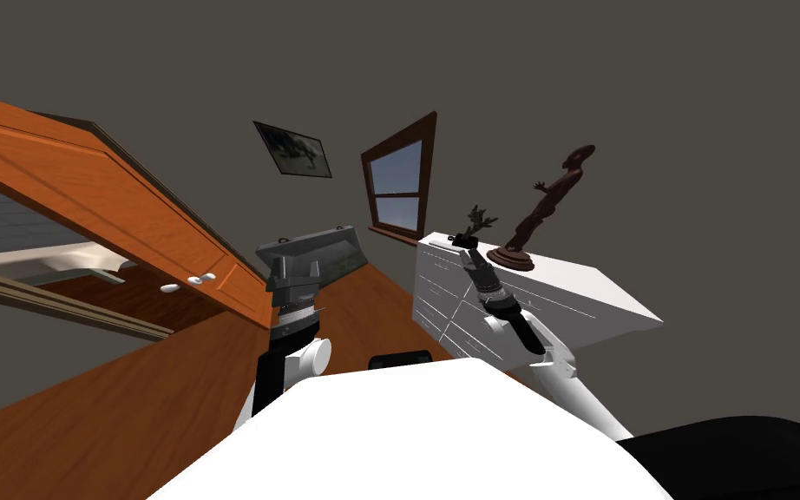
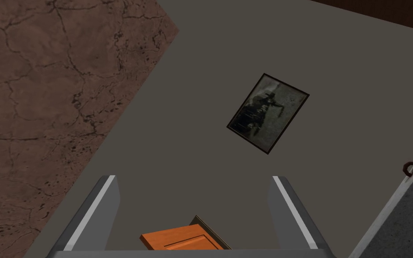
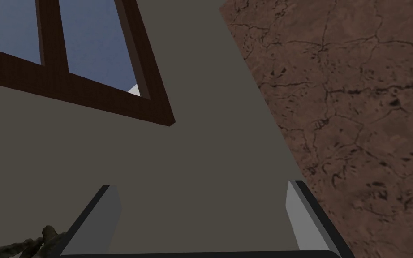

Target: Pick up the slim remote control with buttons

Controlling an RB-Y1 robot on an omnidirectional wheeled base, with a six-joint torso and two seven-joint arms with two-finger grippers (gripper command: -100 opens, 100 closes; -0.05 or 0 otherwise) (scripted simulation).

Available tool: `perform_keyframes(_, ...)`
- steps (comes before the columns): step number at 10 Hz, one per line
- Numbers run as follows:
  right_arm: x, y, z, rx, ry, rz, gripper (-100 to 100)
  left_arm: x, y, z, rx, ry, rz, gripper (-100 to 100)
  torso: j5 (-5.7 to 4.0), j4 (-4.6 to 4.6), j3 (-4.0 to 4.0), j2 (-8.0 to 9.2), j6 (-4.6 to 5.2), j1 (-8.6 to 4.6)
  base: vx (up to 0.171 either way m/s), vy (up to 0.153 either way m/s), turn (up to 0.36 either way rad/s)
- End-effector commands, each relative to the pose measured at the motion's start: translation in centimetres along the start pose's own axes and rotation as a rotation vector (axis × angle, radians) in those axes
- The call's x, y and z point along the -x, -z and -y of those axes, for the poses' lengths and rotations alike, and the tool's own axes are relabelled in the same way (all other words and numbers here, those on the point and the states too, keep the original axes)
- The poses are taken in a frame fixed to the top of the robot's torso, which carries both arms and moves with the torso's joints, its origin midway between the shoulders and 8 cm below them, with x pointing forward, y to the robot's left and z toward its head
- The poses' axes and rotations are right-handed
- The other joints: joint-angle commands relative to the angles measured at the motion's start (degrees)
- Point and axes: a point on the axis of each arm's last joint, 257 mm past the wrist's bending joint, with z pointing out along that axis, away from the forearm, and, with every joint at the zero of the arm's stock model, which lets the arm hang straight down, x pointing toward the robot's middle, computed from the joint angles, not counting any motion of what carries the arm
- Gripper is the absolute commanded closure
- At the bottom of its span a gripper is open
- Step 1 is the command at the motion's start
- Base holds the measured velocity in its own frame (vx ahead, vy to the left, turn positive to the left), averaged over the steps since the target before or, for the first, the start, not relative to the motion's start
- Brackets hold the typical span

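While the orange door (image 1: 112, 208) looms on my left, the white dresser (image 1: 580, 291) stands to the right, bearing a dark statue (image 1: 546, 204) and a small plant (image 1: 479, 219). The right pincer (image 3: 201, 183) (raised beside the plant) and the left pincer (image 2: 194, 178) both gape, holding nothing. Where the remote lies I cannot tell. It is likely light, stiff and smooth, best taken across its narrow sides near the middle.

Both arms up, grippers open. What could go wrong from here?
1. Right gripper hangs open just beside the small plant and the dark statue on the white dresser; a sideways swing could topple either.
2. Left gripper, also open, sits in free space, well clear of the grey framed panel and the orange door.
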Motion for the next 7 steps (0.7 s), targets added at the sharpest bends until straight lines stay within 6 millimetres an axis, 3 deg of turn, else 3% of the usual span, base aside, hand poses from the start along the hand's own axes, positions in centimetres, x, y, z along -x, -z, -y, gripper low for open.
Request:
perform_keyframes(1,-0.12,-0.24,-0.08,0.013,0.027,-0.047,-100,0.0,0.0,0.0,0.0,0.0,0.0,0,0.0,0.0,0.0,0.0,0.0,0.0,0.01,0.05,-0.02)
perform_keyframes(7,-0.08,-1.06,0.34,0.062,0.142,-0.212,-100,0.0,0.0,0.0,0.0,0.0,0.0,0,-0.01,0.0,0.01,0.01,0.0,-0.08,0.009,0.045,-0.026)
